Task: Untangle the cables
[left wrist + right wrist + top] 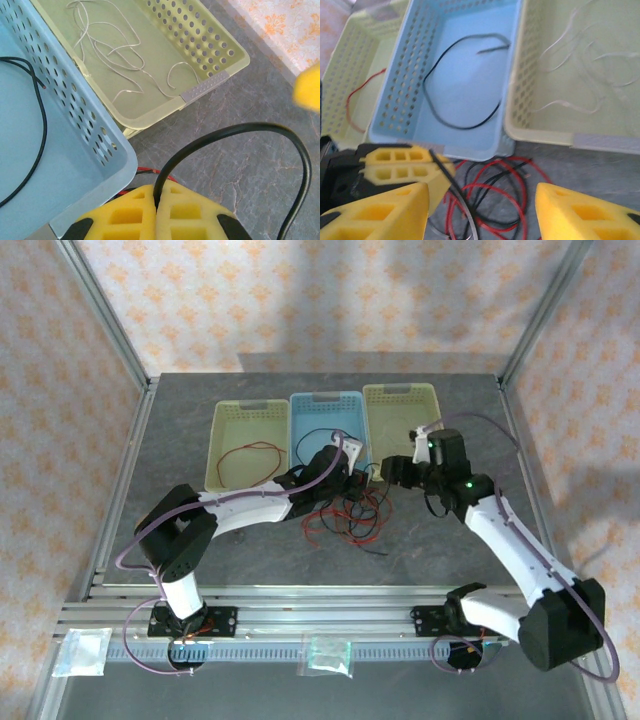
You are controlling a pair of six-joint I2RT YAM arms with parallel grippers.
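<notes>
Thin red and black cables (489, 194) lie loosely tangled on the grey counter (600, 170), left pincer (157, 200) clamped on one black cable (240, 129), right pincer (481, 200) spread wide.

White links and black joint housings make up the left arm (250, 508) and the right arm (510, 540). Thick purple cables (492, 422) loop along both. A green light (467, 483) glows right of centre. The left hand (156, 194) has yellow fingers (140, 197) with square recesses.
</notes>
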